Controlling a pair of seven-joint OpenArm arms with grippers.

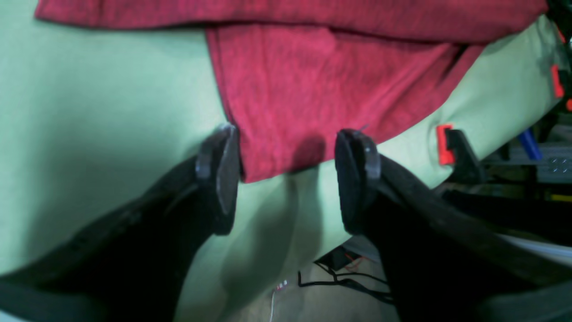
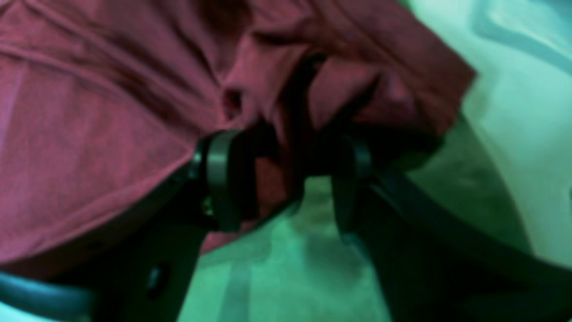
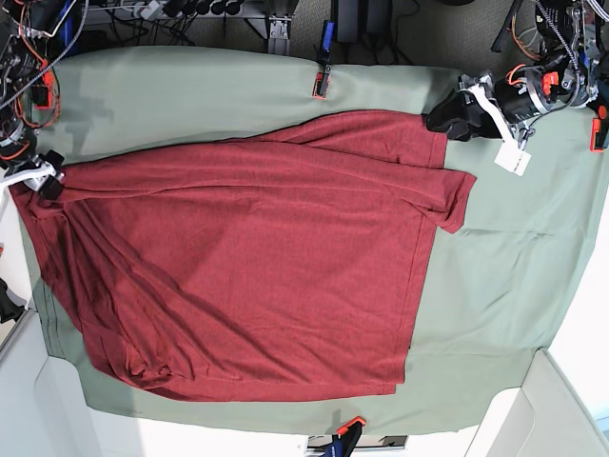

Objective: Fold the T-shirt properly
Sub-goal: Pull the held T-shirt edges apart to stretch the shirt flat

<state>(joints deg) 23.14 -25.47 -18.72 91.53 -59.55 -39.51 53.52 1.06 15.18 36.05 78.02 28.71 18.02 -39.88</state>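
Across the middle of the base view, the T-shirt (image 3: 247, 267) lies spread but rumpled on a sage-green cloth (image 3: 495, 276) that covers the worktop. Its long axis runs left to right in the frame, with a hemmed straight edge at the right and a bunched corner at the lower left. One sleeve (image 3: 447, 195) projects toward the upper right, and this is the part nearest the left gripper (image 3: 452, 114).

In the left wrist view that gripper (image 1: 286, 174) has its jaws partly apart, straddling the sleeve's (image 1: 313, 98) free end; the fabric sits between and just beyond the tips and is not pinched. A short reach forward would bring the sleeve hem inside the jaws.

At the left edge of the base view the right gripper (image 3: 43, 181) meets the shirt's opposite end. In the right wrist view its jaws (image 2: 290, 179) stand partly apart with gathered maroon folds (image 2: 277, 112) lying between them; the picture is too blurred to tell whether the cloth is gripped or only bracketed.

Each arm thus addresses its own end of the garment. Green cloth shows bare to the right and along the top, giving room to lay a fold. Clamps (image 3: 322, 84) hold the cloth at its top and bottom edges, and cables crowd the upper corners.
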